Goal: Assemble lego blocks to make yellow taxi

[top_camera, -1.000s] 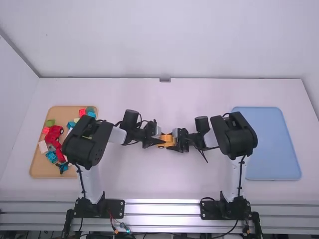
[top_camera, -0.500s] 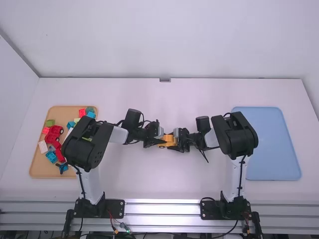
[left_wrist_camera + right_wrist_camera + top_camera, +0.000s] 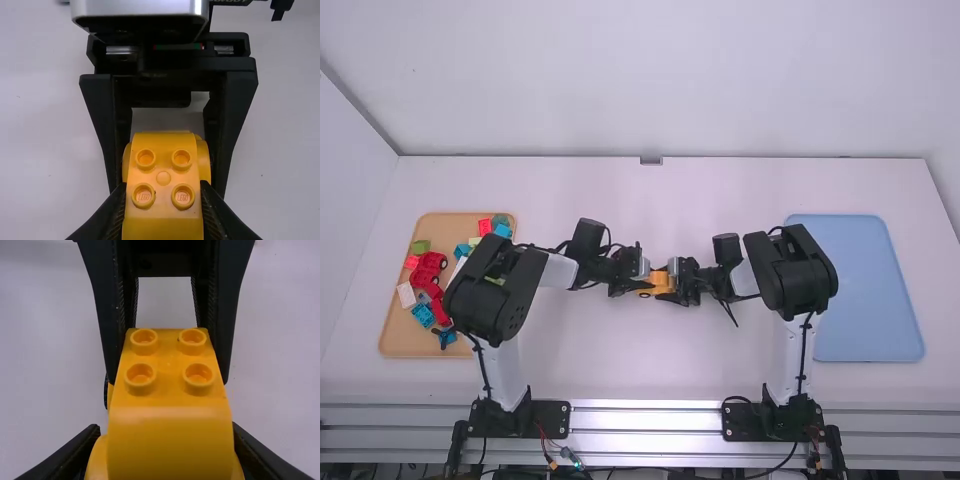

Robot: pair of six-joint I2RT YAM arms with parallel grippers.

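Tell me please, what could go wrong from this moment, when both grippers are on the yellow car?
The left gripper and right gripper are clamped on opposite ends of the yellow car, so uneven motion might twist it or pull any joined parts apart. Their fingers also sit close together along its sides, so they may bump if either shifts inward. The rounded end between the right gripper's fingers looks smooth and could slip.
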